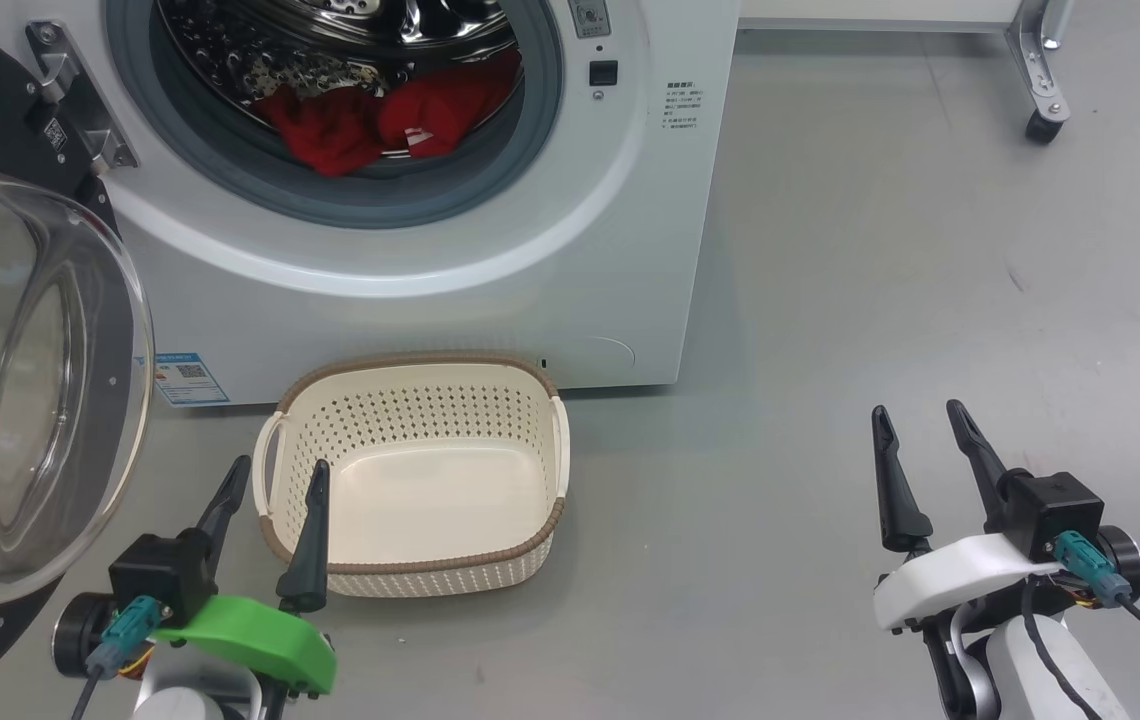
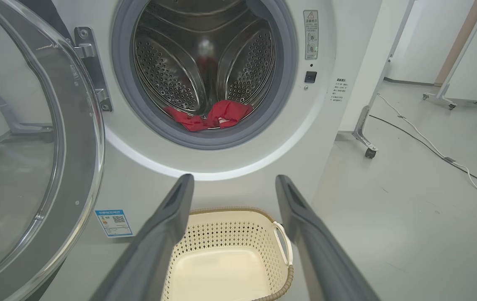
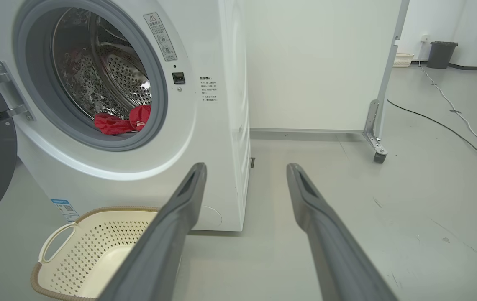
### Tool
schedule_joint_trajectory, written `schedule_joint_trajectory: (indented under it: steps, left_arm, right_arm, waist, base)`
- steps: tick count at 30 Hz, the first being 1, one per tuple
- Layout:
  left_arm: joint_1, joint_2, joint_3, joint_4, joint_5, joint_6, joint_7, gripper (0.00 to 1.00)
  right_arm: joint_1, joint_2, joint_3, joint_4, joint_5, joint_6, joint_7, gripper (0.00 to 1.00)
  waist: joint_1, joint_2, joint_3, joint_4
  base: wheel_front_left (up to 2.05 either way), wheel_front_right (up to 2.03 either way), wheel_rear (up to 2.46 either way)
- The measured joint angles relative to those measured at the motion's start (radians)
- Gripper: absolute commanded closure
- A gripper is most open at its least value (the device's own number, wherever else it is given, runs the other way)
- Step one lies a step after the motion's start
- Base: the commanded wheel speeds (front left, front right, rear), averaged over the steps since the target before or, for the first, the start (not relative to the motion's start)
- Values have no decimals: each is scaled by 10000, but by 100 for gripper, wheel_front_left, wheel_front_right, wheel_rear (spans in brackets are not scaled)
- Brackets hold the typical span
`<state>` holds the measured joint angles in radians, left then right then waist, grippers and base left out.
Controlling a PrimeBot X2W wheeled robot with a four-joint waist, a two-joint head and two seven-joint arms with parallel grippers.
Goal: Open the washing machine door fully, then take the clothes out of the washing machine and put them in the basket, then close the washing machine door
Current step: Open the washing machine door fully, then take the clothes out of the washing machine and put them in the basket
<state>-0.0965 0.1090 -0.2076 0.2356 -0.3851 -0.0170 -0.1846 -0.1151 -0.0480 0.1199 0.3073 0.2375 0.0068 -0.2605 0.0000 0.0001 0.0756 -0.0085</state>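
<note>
Dark bin (image 3: 442, 54), perhaps, beyond washing machine (image 3: 221, 125)

washing machine door (image 1: 30, 400) cut off left

Blue QR-code label (image 1: 192, 377) low on washing machine (image 1: 430, 300), warning-triangle sticker (image 2: 310, 34) beside drum (image 2: 205, 62), small print (image 2: 340, 90) illegible

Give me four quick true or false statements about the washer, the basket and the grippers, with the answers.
1. The washing machine door is open. True.
2. The basket holds the clothes. False: the basket is empty; the clothes lie at the mouth of the drum.
3. The left gripper and the right gripper both stand open, holding nothing. True.
4. The basket sits on top of the washing machine. False: it stands on the floor in front of it.
</note>
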Motion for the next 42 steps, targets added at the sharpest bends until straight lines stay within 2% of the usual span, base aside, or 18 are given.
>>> schedule_joint_trajectory:
  steps: [42]
  left_arm:
    - [200,-12,42,-343,31,309,71,0]
  right_arm:
    - [220,19,276,-161,134,-188,0,0]
  waist:
    - [0,0,-148,-51]
  base:
    - [5,-5,0]
